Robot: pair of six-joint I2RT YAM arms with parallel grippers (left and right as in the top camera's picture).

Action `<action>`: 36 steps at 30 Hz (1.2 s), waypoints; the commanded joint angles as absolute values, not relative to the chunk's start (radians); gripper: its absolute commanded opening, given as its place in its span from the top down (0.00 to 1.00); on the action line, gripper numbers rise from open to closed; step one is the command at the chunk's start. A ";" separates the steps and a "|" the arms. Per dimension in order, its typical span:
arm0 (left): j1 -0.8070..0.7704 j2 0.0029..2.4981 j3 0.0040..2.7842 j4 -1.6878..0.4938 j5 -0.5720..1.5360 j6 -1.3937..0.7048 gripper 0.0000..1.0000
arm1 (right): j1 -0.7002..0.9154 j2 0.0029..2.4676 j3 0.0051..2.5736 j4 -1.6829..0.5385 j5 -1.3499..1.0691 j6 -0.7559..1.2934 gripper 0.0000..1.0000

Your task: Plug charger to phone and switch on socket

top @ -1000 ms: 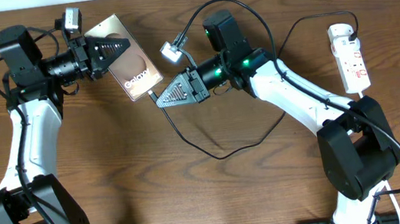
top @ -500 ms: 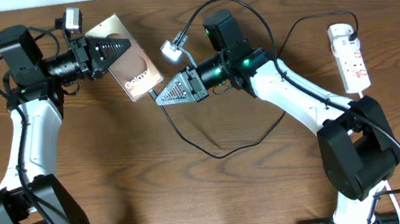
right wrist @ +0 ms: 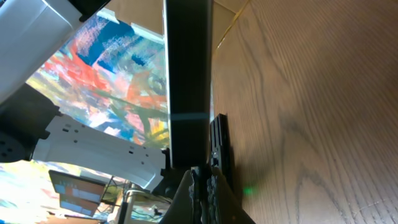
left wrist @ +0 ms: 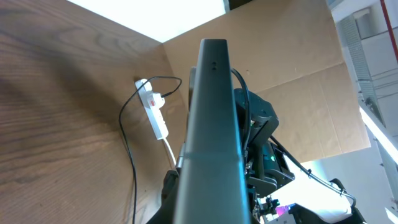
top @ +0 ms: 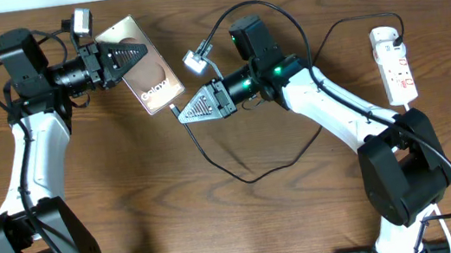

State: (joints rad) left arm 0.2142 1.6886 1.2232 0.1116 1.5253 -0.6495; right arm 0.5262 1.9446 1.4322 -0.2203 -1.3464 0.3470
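My left gripper [top: 123, 54] is shut on the phone [top: 151, 73], a light bronze slab with white lettering, and holds it tilted above the table at the upper left. In the left wrist view the phone [left wrist: 211, 130] stands edge-on between the jaws. My right gripper [top: 184, 114] is shut on the charger's small black connector [top: 173, 109], which is just short of the phone's lower edge. The thin charger cable [top: 249, 176] loops across the table toward the white socket [top: 395, 65] at the far right. In the right wrist view the fingers [right wrist: 219, 190] pinch the connector right under the phone's edge [right wrist: 186, 74].
The socket [left wrist: 155, 112] with its black plug and cable [left wrist: 126, 143] lies on bare wood, seen beyond the phone in the left wrist view. Both arm bases stand at the table's front edge. A cardboard wall rises at the table's right side.
Almost nothing: the right gripper with the connector has shifted very slightly at the phone's lower edge. Both grips are unchanged.
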 commanded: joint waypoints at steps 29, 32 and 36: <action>0.216 1.680 1.227 0.117 1.571 -0.621 0.93 | 0.531 1.856 1.446 -0.412 -1.211 0.076 0.99; 0.216 1.680 1.227 0.117 1.571 -0.621 0.93 | 0.531 1.856 1.446 -0.393 -1.233 0.121 0.99; 0.216 1.680 1.227 0.117 1.571 -0.621 0.93 | 0.531 1.856 1.446 -0.392 -1.250 0.139 0.99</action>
State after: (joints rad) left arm 0.2142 1.6886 1.2232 0.1120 1.5360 -0.6308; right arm 0.5262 1.8782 1.4322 -0.3958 -1.2045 0.1074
